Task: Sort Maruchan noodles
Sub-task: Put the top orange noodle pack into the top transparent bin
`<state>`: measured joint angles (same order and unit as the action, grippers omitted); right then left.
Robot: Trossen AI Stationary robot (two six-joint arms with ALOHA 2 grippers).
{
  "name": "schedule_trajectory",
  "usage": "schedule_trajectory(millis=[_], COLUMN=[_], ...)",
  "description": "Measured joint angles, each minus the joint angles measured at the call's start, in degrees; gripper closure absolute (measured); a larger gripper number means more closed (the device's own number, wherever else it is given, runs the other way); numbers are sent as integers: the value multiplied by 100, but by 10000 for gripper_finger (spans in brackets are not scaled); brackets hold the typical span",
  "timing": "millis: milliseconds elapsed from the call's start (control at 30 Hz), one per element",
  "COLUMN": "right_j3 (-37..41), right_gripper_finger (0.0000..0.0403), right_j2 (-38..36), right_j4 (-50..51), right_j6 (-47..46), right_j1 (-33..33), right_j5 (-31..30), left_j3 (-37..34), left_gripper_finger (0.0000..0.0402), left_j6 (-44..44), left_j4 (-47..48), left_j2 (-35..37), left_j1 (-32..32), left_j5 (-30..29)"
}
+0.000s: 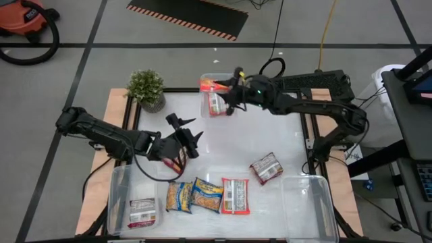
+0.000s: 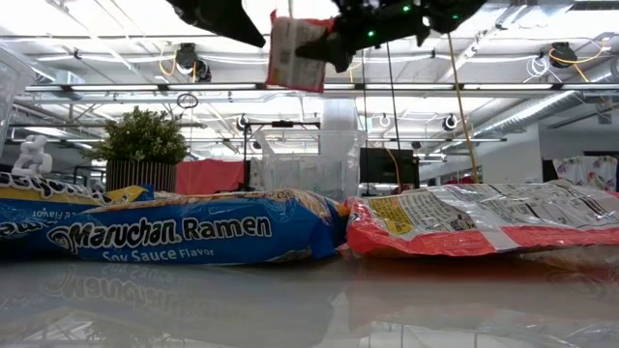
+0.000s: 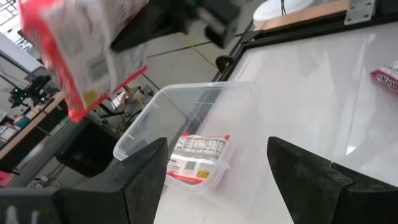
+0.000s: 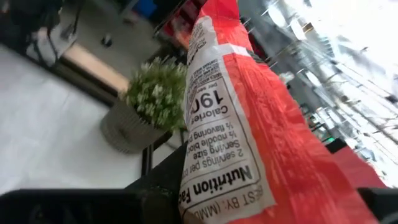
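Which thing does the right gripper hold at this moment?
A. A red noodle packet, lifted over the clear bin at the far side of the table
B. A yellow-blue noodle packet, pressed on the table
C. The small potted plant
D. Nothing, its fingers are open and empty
A: the right gripper is shut on a red noodle packet that hangs in the air over the far clear bin.

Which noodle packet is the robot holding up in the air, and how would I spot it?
Find the potted plant at the table's far edge, then the clear bin beside it. Above that bin the right gripper pinches a red packet with a white label. It is the only packet hanging in the air; the rest lie flat on the table or in bins.
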<state>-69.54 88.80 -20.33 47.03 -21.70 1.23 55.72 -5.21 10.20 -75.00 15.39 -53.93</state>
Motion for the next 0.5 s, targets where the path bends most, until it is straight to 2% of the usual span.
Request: schedule_trajectory(millis=[200, 367, 500], right_j3=[-312, -315, -315], right_gripper_finger=[275, 275, 275], right_j2=[587, 906, 1066], right_j4=[263, 459, 534], right_j6=[485, 463, 450], right_j1=[-420, -699, -726], right_j5=[49, 348, 344], left_j3=[0, -2, -2], left_gripper_finger=[121, 121, 121], left_j6=[156, 411, 553], left_j4=[345, 619, 751], left_j2=[2, 0, 0], left_j1=[6, 6, 6], left_j5=[11, 13, 12])
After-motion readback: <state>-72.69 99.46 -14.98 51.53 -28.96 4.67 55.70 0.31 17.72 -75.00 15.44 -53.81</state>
